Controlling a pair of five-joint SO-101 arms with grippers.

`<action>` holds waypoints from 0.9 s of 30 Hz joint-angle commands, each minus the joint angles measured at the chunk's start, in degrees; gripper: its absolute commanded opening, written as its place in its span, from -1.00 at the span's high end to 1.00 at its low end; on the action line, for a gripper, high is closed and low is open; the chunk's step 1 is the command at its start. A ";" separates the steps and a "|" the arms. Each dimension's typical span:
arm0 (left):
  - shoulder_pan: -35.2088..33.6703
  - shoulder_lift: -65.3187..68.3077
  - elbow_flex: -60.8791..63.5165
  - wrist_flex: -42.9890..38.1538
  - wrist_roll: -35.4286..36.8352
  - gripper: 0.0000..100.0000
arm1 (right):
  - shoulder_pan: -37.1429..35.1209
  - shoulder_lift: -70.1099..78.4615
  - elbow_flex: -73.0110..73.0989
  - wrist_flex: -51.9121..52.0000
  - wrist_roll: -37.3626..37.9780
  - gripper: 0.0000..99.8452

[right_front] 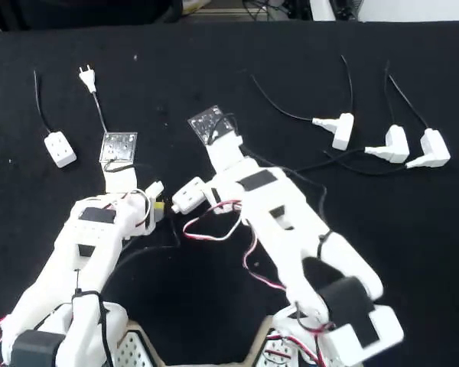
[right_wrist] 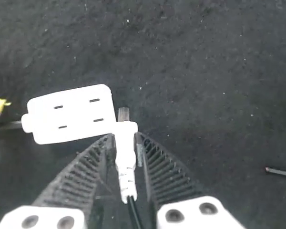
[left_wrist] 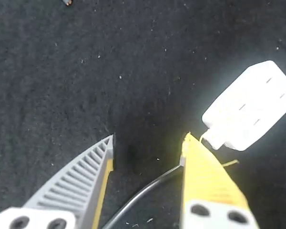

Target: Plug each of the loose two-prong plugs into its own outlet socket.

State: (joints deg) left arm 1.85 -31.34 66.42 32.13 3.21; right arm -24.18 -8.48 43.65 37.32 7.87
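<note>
plug gripped, prongs just short of the socket block

the right gripper [right_wrist: 125,139] is clamped on a small white plug [right_wrist: 126,151]. its fingers press the plug's flat sides and the cable runs back between them. the prongs [right_wrist: 123,113] stand just beside the end edge of a white socket block [right_wrist: 69,119]. the block lies flat on the black table [right_wrist: 219,57] with its slots facing up, and the plug is not yet in any slot. whether the prong tip touches the casing is hard to tell from this angle.

the left gripper [left_wrist: 148,143] is open, its fingers astride the block's black cord [left_wrist: 143,191]. the yellow finger [left_wrist: 205,186] is near the block's cord end. from above, the block sits between the two grippers near the middle of the table.

the plug looks like light, rigid, smooth plastic, so it would likely twist in the pads if pushed off-axis. the present hold on the flat sides behind the prongs seems the right place. the block is light too and will probably slide on the cloth when pressed. it should be pinned by its body or cord end, since the thin cord is limp and gives no brace. the prongs point along the table while the slots face up, so one piece will need tilting.

another loose plug [right_front: 86,75] and a second socket block [right_front: 60,148] lie at the far left.
</note>
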 commanded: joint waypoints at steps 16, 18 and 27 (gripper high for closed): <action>-0.40 -1.58 -0.40 -0.97 0.00 0.53 | -9.85 -3.74 -0.92 6.33 2.20 0.98; -0.57 -1.58 -0.40 -0.97 0.00 0.53 | -10.29 -6.29 0.48 6.68 2.11 0.98; -0.57 -1.58 -0.48 -0.70 -0.35 0.53 | -7.65 -15.78 6.11 2.29 2.46 0.98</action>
State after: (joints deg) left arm 1.76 -31.34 66.42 32.13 3.21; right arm -33.23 -21.49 49.01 44.09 9.45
